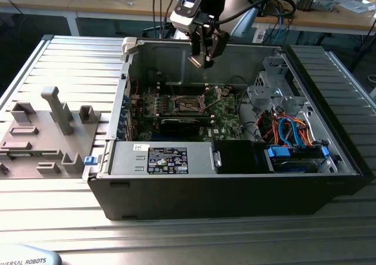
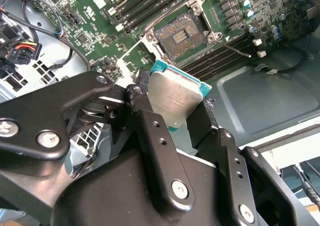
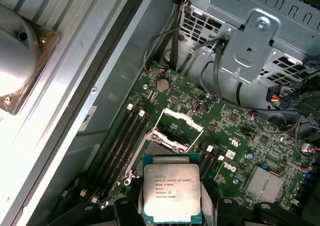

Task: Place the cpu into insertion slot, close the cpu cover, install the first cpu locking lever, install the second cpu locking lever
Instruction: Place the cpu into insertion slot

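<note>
tool: black jointed fingers fill the foreground of both wrist views, clenched on two opposite edges of the cpu. in the exterior view the tool hangs inside the open computer case, up near its rim.
cpu: flat square chip with a silver-grey top and a teal rim, held in the air above the green board and clear of the socket. in the second wrist view the cpu sits tilted between the fingers.
writing on cpu: several lines of small dark print on the metal top, seen in the first wrist view.
socket: bare, with its grid of contacts showing. no chip sits in it.
cpu cover: silvery frame with a square window, lifted open over the socket.
green board: lies on the floor of the case. black memory slots run beside the socket. a coin battery and a finned heat sink sit further off. white lettering is scattered across it.
computer case: black, lying on its side with the side panel off. it rests on a ribbed metal tabletop.
power supply: grey box at the case's near edge. it carries a black-and-white sticker full of fine print.
cables: blue and orange, bundled at the exterior view's right.
grey fixture: moulded holder on the tabletop at the exterior view's left, beside the case.
</note>
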Robot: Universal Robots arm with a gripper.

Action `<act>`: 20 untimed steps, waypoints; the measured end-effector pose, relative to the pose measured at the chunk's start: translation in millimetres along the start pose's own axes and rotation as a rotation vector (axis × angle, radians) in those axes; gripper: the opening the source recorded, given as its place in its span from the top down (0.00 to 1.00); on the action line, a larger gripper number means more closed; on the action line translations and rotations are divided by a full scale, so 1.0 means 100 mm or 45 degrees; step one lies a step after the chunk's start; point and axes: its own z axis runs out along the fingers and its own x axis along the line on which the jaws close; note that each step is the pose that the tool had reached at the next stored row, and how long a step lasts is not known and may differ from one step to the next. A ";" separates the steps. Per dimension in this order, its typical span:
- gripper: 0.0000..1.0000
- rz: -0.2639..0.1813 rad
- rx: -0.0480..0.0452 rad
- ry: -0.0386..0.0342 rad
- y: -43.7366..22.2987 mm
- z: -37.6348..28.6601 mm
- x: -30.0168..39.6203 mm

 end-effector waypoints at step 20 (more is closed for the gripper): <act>0.46 0.017 0.000 -0.0012 0.000 0.000 0.000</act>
